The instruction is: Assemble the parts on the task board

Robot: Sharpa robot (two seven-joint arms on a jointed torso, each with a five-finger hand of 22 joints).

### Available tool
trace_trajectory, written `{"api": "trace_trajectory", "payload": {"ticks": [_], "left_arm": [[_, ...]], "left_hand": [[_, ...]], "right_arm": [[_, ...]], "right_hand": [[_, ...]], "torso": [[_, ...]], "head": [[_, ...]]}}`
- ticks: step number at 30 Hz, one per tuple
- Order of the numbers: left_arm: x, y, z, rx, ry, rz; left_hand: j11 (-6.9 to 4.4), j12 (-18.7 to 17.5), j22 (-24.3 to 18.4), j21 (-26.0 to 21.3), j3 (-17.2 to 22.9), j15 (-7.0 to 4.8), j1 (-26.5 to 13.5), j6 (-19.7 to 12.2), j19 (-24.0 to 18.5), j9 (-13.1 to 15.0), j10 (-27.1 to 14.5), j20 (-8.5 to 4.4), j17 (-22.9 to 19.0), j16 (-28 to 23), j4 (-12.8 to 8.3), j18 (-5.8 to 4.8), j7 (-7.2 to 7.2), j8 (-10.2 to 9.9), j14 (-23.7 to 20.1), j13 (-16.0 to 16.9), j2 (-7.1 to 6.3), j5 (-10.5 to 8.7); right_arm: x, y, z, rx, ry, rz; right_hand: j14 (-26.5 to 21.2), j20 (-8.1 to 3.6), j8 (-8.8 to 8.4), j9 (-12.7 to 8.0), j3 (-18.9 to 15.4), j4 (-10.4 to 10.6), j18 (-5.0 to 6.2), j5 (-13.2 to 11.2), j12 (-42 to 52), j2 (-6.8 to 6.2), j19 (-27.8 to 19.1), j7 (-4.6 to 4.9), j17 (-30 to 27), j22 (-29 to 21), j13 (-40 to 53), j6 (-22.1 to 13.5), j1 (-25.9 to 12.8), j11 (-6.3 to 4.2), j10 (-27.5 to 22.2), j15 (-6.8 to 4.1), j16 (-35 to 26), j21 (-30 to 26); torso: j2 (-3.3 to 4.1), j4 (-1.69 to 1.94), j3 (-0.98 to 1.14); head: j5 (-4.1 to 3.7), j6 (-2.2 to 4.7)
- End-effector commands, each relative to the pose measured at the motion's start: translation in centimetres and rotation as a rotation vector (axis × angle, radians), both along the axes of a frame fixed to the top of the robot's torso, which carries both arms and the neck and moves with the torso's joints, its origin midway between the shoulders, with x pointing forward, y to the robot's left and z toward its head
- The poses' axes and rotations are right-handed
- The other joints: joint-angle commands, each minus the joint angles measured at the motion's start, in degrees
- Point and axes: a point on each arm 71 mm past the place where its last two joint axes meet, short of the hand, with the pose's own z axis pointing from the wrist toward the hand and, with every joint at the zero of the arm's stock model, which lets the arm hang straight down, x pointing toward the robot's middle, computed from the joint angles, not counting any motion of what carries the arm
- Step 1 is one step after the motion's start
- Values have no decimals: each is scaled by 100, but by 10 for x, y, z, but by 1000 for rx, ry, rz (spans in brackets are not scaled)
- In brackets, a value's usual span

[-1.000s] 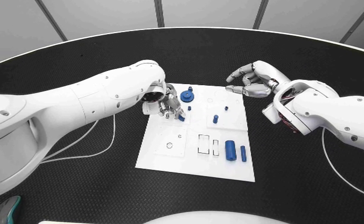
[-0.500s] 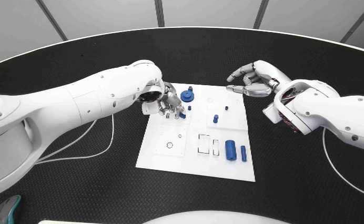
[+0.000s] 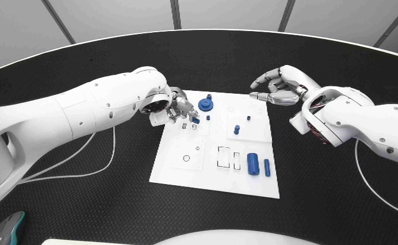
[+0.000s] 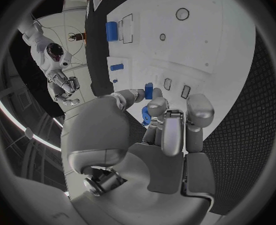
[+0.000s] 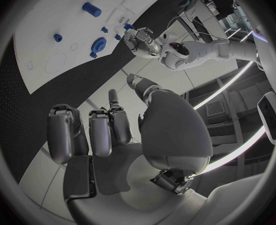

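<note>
The white task board (image 3: 187, 173) lies mid-table. My left hand (image 3: 176, 111) hovers over its far left part and pinches a small blue part (image 3: 195, 120) between thumb and fingers; the left wrist view shows that part (image 4: 148, 91) at the fingertips, above two small rectangular slots (image 4: 176, 87). On the board stand a blue round part (image 3: 205, 104), a short peg (image 3: 236, 130) and a tiny one (image 3: 248, 119). A blue cylinder (image 3: 251, 160) and a blue bar (image 3: 266, 167) lie near the front right. My right hand (image 3: 278, 87) floats off the board's far right corner, fingers loosely bent, holding nothing.
A white cable (image 3: 91, 167) lies on the black table to the left of the board. Empty rectangular recesses (image 3: 224, 157) and a round hole (image 3: 187, 158) mark the board's near half. From the right wrist, the board (image 5: 63, 15) and my left hand (image 5: 138, 37) are seen.
My left hand has drawn a little toward the board's far edge, carrying the small blue part with it. The right hand has hardly moved.
</note>
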Motion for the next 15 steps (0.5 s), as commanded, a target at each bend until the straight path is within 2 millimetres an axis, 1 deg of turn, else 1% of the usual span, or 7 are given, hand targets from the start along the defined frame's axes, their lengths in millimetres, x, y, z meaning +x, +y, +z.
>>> {"api": "trace_trajectory", "payload": {"ticks": [1,5,8,11,15], "left_arm": [[0,1,1,17,-31,-10],[-1,1,2,38,-55,-26],[-2,1,2,56,-69,-42],[-2,-1,3,74,-85,-53],[-2,-4,3,96,-107,-68]], "left_hand": [[-36,36,20,29,945,-45,-34,56,51,9,74,1,866,32,-986,-62,-9,6,407,23,2,84],[-47,78,66,56,938,-56,-45,94,73,18,122,-8,869,34,-1001,-70,-22,-2,408,76,-21,204],[-55,87,86,71,934,-65,-50,122,81,24,141,-17,869,33,-1013,-73,-29,-14,408,87,-39,314],[-59,97,113,86,928,-69,-52,136,94,27,155,-20,870,33,-1019,-78,-33,-21,409,101,-47,368],[-65,102,122,94,921,-75,-52,158,98,30,169,-23,871,34,-1030,-79,-40,-33,409,108,-60,445]], "right_arm": [[0,0,0,0,0,0],[0,0,0,0,-1,-1],[0,-1,0,0,-1,-1],[0,-1,0,0,-1,-1],[0,0,0,0,-2,0]], "right_hand": [[424,-39,19,9,5,31,51,20,-2,22,177,10,798,744,704,-34,8,-19,-4,-27,-15,-26],[424,-39,19,9,5,31,51,20,-2,22,177,10,798,744,704,-34,8,-19,-4,-27,-15,-26],[424,-39,20,9,5,31,51,20,-2,22,177,10,798,744,705,-34,8,-19,-4,-27,-15,-26],[425,-39,23,9,4,34,51,25,1,20,177,10,804,743,707,-37,5,-18,-1,-26,-12,-27],[425,-39,23,9,4,34,51,25,1,20,177,10,804,743,707,-37,5,-18,-1,-26,-12,-27]], "torso": [[3,-14,5],[7,-17,3],[10,-17,7],[14,-12,6],[21,-14,3]], "head": [[17,-4],[23,-5],[26,-16],[28,-18],[30,-29]]}}
